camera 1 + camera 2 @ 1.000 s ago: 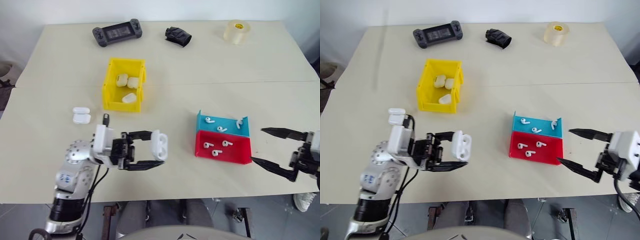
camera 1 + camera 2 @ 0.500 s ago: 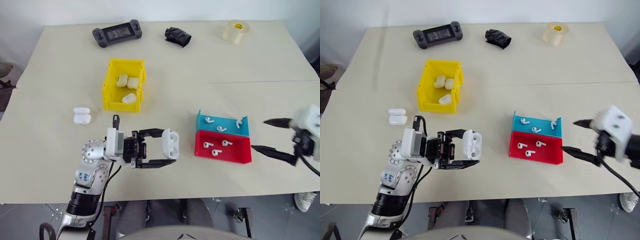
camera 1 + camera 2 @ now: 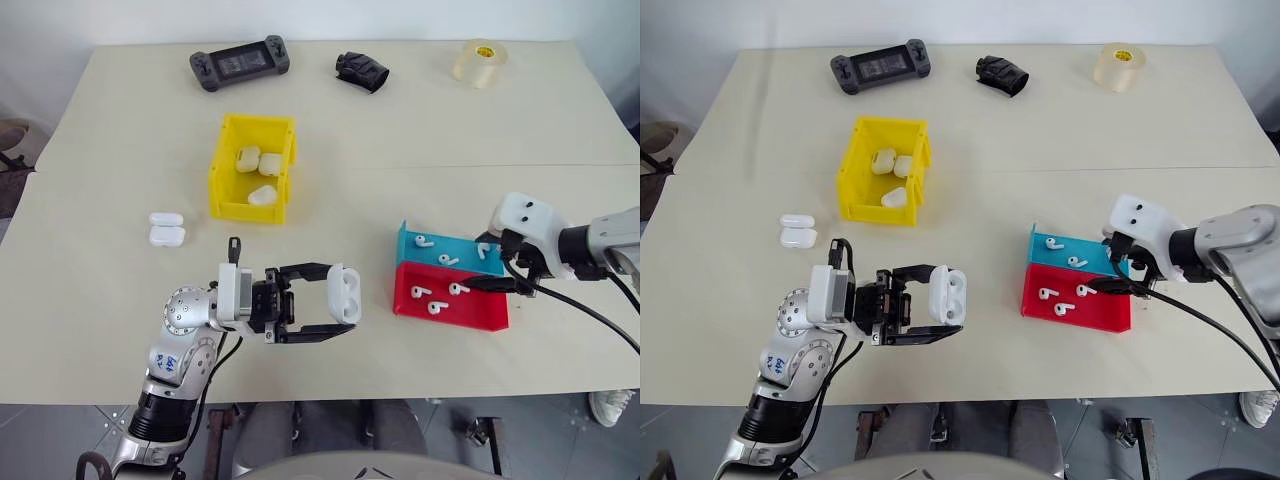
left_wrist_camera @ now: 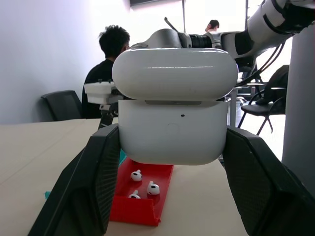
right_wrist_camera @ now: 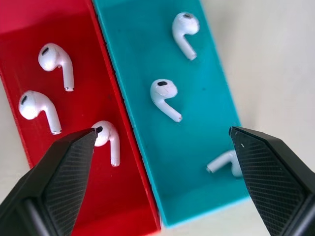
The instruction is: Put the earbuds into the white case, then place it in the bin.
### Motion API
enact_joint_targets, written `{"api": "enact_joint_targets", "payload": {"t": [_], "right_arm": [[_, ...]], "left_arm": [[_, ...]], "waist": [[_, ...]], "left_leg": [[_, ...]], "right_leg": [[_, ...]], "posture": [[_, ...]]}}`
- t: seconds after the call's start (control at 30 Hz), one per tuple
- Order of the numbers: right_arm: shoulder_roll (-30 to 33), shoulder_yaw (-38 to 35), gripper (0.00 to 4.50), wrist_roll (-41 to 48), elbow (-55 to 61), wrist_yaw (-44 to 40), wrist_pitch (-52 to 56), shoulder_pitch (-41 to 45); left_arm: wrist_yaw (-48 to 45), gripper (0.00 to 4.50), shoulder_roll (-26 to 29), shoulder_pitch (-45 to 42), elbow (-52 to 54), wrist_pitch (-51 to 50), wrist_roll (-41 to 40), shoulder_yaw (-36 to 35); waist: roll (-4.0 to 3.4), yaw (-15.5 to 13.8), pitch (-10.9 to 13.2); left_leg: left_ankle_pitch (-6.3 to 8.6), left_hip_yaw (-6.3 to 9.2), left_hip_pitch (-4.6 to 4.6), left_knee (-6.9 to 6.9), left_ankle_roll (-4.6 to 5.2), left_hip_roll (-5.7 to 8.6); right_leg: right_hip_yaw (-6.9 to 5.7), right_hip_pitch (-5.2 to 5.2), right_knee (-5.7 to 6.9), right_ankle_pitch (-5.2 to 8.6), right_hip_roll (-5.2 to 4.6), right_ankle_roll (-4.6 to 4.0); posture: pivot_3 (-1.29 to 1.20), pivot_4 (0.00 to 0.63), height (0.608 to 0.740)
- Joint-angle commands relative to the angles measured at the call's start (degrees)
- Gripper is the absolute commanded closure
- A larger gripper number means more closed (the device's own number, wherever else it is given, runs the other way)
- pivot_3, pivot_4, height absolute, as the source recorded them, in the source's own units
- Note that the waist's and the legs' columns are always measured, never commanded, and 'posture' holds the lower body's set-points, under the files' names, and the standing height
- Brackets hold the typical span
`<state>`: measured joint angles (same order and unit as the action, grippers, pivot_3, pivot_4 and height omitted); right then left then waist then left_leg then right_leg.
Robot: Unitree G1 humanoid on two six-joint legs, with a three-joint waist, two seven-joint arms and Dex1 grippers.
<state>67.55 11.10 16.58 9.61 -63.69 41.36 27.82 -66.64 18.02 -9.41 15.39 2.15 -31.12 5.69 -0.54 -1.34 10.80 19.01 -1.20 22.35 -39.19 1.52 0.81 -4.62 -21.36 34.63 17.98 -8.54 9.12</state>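
White case (image 3: 343, 293) upright, lid apparently ajar, in left claw (image 3: 336, 294)

the left arm reached in from the near edge, its forearm bent so that the left gripper (image 3: 338, 309) pointed toward the robot's right, roughly level. its two black fingers (image 4: 96, 182) were clamped on the sides of the white case (image 3: 343, 293). the right arm came in from the far right, wrist angled downward, and the right gripper (image 5: 162, 142) hung with its fingers spread wide, gripping nothing.
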Motion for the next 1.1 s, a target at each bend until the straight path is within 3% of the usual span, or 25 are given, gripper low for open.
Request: {"api": "enact_joint_targets", "payload": {"t": [0.03,0.2,0.47,0.57,0.7,1.1], "right_arm": [[-0.33,0.52,0.86,-2.33,-1.22,-1.79,-1.65,1.78],[-0.95,1.43,2.48,-4.05,-1.75,-3.15,-2.89,1.49],[-2.09,1.41,2.48,-5.52,-2.17,-4.46,-3.63,1.48],[-2.36,1.5,3.01,-5.78,-2.51,-5.47,-4.05,1.62],[-2.68,1.4,4.35,-6.49,-2.86,-6.12,-4.77,1.63],[-3.39,1.95,4.46,-8.4,-5.95,-9.61,-9.64,2.96]], "left_arm": [[1.46,1.75,0.39,0.58,3.13,0.76,-0.08,0.21],[2.2,1.75,0.84,0.92,3.69,0.72,-0.31,0.22],[2.72,1.75,1.05,0.62,3.64,0.73,-0.45,0.13],[2.94,1.75,1.01,0.44,3.66,0.57,-0.51,0.1],[3.09,1.75,1.17,0.54,3.72,0.61,-0.44,-0.07],[3.83,1.75,1.43,0.81,4.02,0.66,-0.33,-0.2]], "waist": [[0.0,-0.05,0.0],[0.0,-0.01,0.0],[0.0,-0.02,0.0],[0.0,-0.01,0.0],[0.0,0.02,0.0],[0.0,0.01,0.0]], "left_leg": [[0.0,0.0,0.0,0.0,0.0,0.02],[0.0,-0.01,0.0,0.0,0.0,0.01],[0.0,-0.06,-0.01,0.0,0.0,0.0],[0.0,-0.06,-0.01,0.0,0.0,0.01],[0.0,-0.08,-0.02,0.0,0.0,0.0],[0.0,-0.09,-0.03,-0.01,0.0,0.0]], "right_leg": [[0.0,0.0,0.0,0.0,-0.01,0.01],[0.0,-0.01,0.02,-0.02,-0.01,0.03],[0.01,-0.02,0.04,-0.02,0.0,0.03],[0.01,-0.02,0.04,-0.02,-0.01,0.03],[0.01,-0.04,0.07,-0.02,0.0,0.03],[0.03,-0.04,0.08,-0.02,0.0,0.03]], "posture": [[0.0,0.15,0.74],[0.0,0.15,0.74],[0.0,0.15,0.74],[0.0,0.15,0.74],[0.0,0.15,0.74],[0.0,0.15,0.74]]}}
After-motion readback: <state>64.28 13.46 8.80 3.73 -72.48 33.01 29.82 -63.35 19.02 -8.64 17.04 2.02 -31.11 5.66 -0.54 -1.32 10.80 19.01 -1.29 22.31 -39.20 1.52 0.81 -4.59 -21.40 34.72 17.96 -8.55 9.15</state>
